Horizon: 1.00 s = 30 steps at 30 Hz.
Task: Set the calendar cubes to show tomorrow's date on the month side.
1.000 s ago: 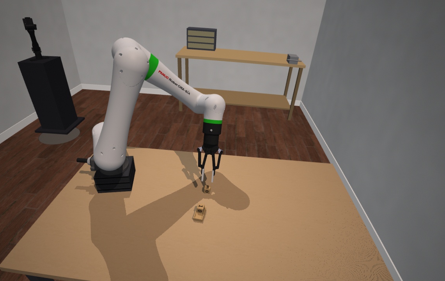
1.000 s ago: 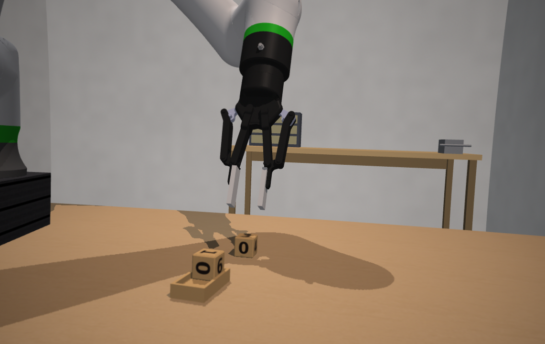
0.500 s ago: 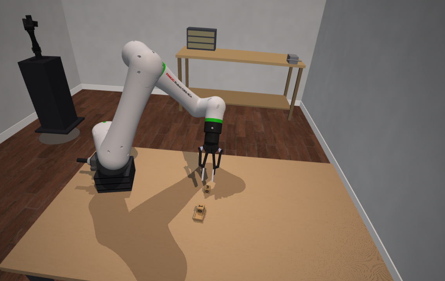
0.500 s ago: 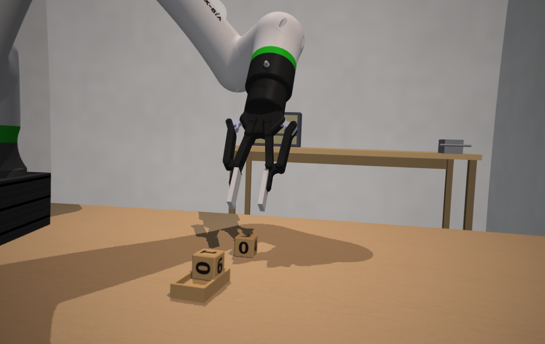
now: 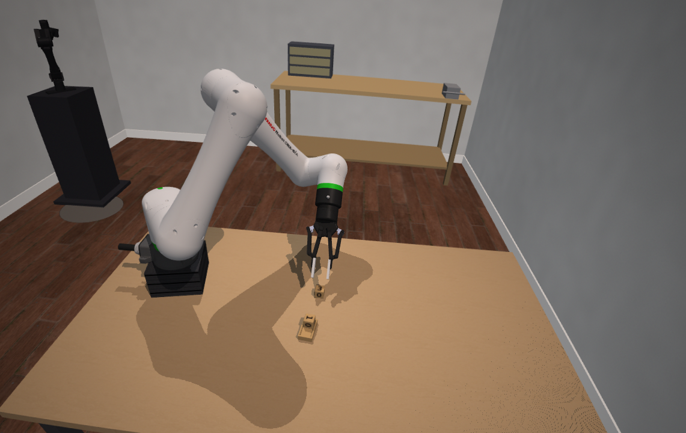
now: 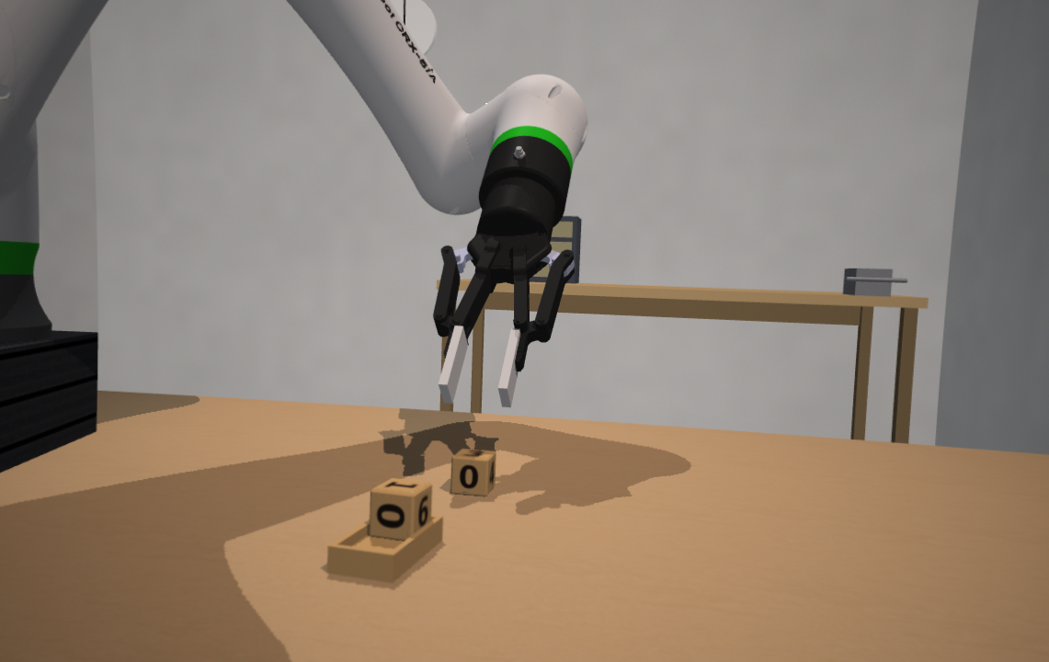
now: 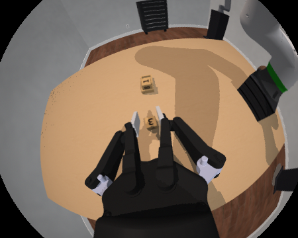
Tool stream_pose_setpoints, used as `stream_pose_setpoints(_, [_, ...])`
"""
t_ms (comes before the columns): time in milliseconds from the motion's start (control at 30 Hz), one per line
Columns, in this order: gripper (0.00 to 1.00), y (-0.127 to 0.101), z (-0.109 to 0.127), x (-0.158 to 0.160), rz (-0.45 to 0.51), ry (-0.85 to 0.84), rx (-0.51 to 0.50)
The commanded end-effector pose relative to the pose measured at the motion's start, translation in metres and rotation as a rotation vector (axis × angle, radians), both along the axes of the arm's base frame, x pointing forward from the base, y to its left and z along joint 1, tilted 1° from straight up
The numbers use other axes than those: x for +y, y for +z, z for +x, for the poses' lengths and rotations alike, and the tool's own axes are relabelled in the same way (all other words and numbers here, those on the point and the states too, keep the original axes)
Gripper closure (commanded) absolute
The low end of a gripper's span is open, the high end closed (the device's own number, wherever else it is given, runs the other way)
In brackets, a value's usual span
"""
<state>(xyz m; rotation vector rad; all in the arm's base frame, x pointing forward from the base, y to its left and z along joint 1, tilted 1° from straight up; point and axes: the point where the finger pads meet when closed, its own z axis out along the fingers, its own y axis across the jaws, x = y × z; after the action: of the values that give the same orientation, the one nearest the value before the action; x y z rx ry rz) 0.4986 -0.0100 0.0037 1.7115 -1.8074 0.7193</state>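
A wooden cube point(image 5: 318, 291) point(image 6: 473, 473) point(image 7: 151, 123) lies on the table, apart from the tray. It has a 0 facing the exterior camera and a 3 on top. The small wooden tray point(image 5: 305, 339) point(image 6: 359, 563) holds the other cube point(image 5: 308, 322) point(image 6: 400, 510) point(image 7: 146, 82) at its far end. That cube shows a 0 lying on its side, a 6 on its right side and a 1 on top. My gripper point(image 5: 320, 277) point(image 6: 474, 400) point(image 7: 147, 114) is open and empty, tilted, above and behind the loose cube. The month's name is not visible.
The arm's black base point(image 5: 177, 277) point(image 6: 17, 403) point(image 7: 258, 96) stands at the left of the table point(image 5: 415, 350). A workbench point(image 5: 377, 87) point(image 6: 717, 298) stands behind, with a drawer unit point(image 5: 310, 60) on it. A black pedestal point(image 5: 76, 145) is at the back left.
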Motion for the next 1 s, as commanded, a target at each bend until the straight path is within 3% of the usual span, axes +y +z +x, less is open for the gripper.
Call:
stream_pose_setpoints(0, [0.64, 0.0, 0.0, 0.0, 0.0, 0.0, 0.0])
stream_pose_setpoints(500, [0.64, -0.003, 0.0, 0.0, 0.0, 0.0, 0.0])
stream_pose_setpoints(967, [0.64, -0.021, 0.0, 0.0, 0.0, 0.0, 0.0])
